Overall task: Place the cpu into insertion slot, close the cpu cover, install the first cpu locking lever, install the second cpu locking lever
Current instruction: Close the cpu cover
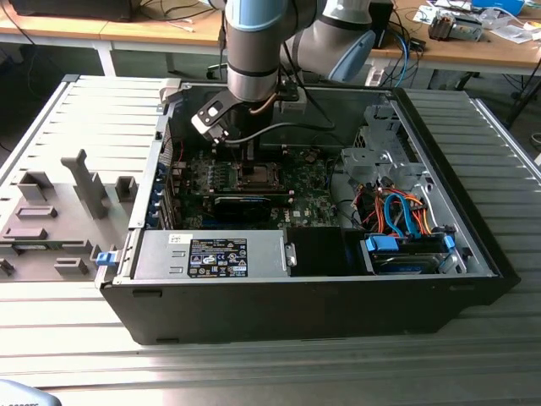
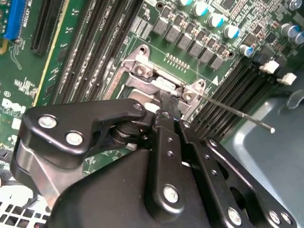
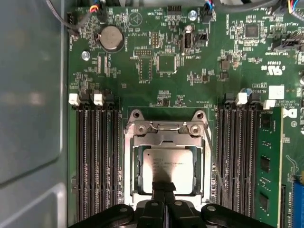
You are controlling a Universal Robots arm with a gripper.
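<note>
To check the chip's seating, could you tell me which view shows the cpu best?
The first wrist view: the cpu faces the camera squarely. In the second wrist view the gripper hides most of it; the exterior view shows it as a tiny patch.

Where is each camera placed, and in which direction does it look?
Exterior view: off the arm, looking down obliquely into the open black computer case; grey-blue robot arm and black gripper show.
First wrist view: on the arm, squarely facing green motherboard and pale silver square cpu; gripper tips show.
Second wrist view: on the arm, slanting along the gripper's linkage.
Shared: both wrist views show gripper and silver frame-shaped cpu cover.
</note>
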